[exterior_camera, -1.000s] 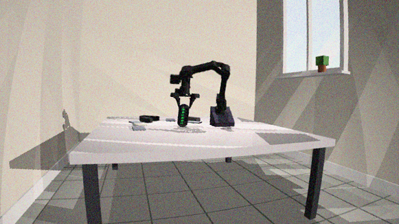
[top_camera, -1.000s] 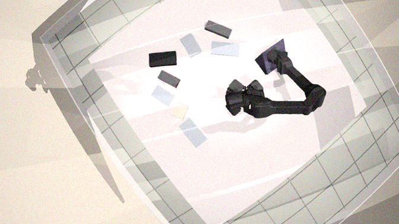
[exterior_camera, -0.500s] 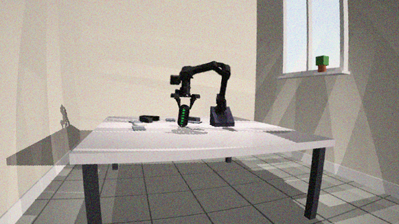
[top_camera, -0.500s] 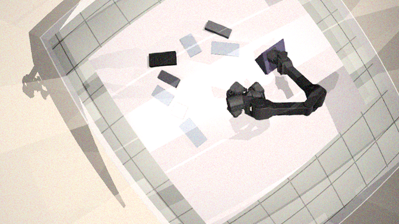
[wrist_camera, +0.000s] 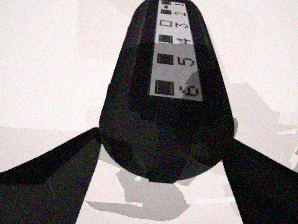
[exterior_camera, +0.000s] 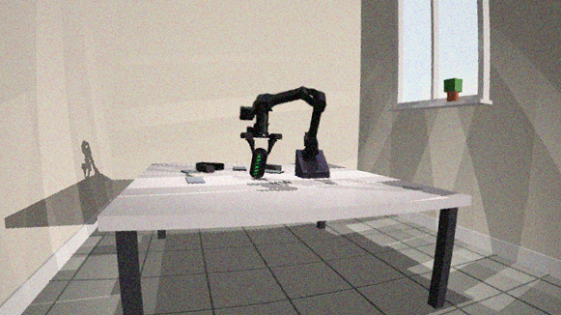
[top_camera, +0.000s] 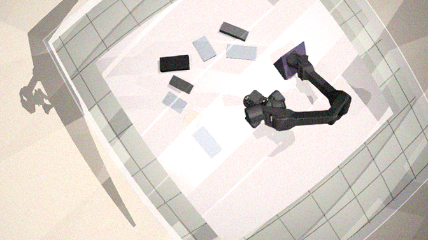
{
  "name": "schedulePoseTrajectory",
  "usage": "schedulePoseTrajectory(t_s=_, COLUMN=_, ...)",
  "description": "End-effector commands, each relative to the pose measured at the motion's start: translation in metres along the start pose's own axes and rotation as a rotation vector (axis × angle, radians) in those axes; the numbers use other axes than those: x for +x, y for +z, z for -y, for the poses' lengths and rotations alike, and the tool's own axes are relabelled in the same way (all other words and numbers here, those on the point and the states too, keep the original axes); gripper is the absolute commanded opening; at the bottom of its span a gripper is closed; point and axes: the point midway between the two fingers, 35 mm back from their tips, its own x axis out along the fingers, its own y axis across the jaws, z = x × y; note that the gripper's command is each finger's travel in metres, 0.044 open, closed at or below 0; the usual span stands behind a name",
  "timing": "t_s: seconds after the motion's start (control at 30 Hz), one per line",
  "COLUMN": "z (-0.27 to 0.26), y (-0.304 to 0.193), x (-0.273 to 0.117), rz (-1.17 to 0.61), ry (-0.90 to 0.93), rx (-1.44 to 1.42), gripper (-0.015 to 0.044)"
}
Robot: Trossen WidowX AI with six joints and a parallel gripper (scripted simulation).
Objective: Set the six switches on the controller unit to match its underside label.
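The controller unit (exterior_camera: pixel 253 170) (wrist_camera: pixel 135 112) is dark and stands on end between my fingers, its switches with green parts facing the exterior camera. Their settings are too small to read. My gripper (top_camera: pixel 264 99) (exterior_camera: pixel 261 151) (wrist_camera: pixel 162 139) is shut on the unit, one finger on each side. In the wrist view the underside label (wrist_camera: pixel 176 50) shows: squares 2, 4, 5 and 6 look filled, and square 3 is empty. Square 1 looks dark but is cut off by the frame's top. Whether the unit's lower end touches the bench I cannot tell. In the top view the arm hides most of the unit.
On the bench (top_camera: pixel 247 196) (exterior_camera: pixel 369 191) lie a black block (top_camera: pixel 174 63), two dark grey blocks (top_camera: pixel 180 84) (top_camera: pixel 233 31), several pale blue plates, including one (top_camera: pixel 207 142) at the front, and a cream square (top_camera: pixel 192 117). The arm's purple base (top_camera: pixel 282 68) (exterior_camera: pixel 312 166) stands to the right.
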Motion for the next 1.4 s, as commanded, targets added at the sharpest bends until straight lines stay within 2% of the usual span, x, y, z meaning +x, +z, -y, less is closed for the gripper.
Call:
schedulePoseTrajectory(t_s=0.0, z=0.002, y=-0.003, x=0.004, rz=-0.002, ry=-0.007, rx=0.005, gripper=0.0338)
schedulePoseTrajectory(t_s=1.37, z=0.002, y=-0.03, x=0.023, rz=-0.003, ry=-0.007, rx=0.005, gripper=0.0338)
